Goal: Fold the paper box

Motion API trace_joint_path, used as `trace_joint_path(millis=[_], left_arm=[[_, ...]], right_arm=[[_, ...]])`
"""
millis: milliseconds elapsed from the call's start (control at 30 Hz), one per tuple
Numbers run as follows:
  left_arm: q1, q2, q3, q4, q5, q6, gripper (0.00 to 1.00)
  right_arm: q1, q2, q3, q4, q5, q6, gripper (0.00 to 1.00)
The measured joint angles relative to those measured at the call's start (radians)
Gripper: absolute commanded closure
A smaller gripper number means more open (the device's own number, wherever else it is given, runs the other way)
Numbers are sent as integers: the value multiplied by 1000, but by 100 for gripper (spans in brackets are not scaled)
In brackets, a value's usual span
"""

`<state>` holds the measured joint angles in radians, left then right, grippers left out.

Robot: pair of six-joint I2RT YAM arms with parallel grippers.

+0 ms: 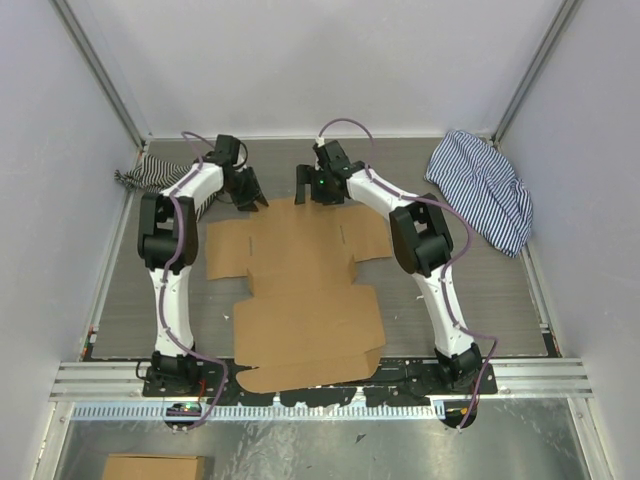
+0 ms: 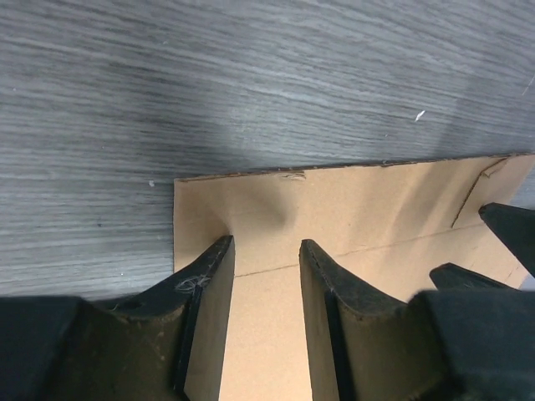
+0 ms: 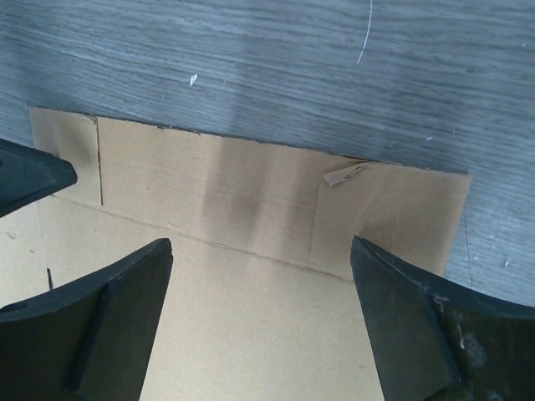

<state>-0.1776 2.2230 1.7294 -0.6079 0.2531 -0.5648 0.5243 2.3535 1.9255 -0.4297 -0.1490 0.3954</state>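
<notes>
The paper box point(image 1: 300, 290) is a flat brown die-cut sheet lying unfolded in the middle of the table, its near end reaching the arm bases. Both grippers hover over its far edge. My left gripper point(image 1: 250, 193) is at the far left corner flap point(image 2: 251, 205). It is open, its fingers point(image 2: 213, 276) a modest gap apart with only cardboard below them point(image 2: 266, 246). My right gripper point(image 1: 320, 188) stands wide open point(image 3: 261, 244) above the far flap's crease point(image 3: 251, 200), holding nothing. A small torn tab point(image 3: 343, 174) sticks up at the flap's edge.
A blue-striped cloth point(image 1: 483, 190) lies bunched at the back right. A dark-striped cloth point(image 1: 150, 175) sits at the back left beside the left arm. White walls close in the table on three sides. A small cardboard piece point(image 1: 155, 467) lies below the rail.
</notes>
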Motion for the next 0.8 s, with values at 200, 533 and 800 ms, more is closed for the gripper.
trace_joint_path(millis=[200,533,800], left_arm=[[-7,24,37,-28,-27,-5,56],[-9,-3,-11,3,-1,-41,53],[-13,-145,-74,-93,-1,-12,37]], right_arm=[[0,19,34,-16,18,3,7],[-12,21,71,-76,36,1,6],[-102,-69,95,-167,45,-3,5]])
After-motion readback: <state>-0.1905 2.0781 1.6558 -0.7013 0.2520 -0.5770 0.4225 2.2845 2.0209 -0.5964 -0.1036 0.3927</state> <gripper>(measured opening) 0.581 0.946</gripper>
